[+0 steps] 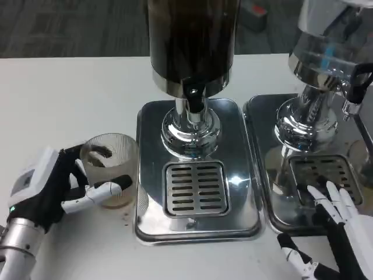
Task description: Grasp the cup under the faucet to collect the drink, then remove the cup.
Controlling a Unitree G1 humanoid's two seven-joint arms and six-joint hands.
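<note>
Bench (70, 93) carries two steel dispensers; we note the nearer one's drip tray (195, 189) with its faucet (194, 96) above the grille. Cup (109, 169) stands on the bench just left of that tray's left edge, not under the faucet. Left robot hand (52, 186) grips it, fingers wrapped round the middle of the wall. Right robot hand (335, 224) rests at the second tray's front edge, fingers spread, holding nothing. We judge the cup light, thin, ribbed clear plastic: easily crushed, slippery when wet. Best held mid-wall, gently, kept upright.
</note>
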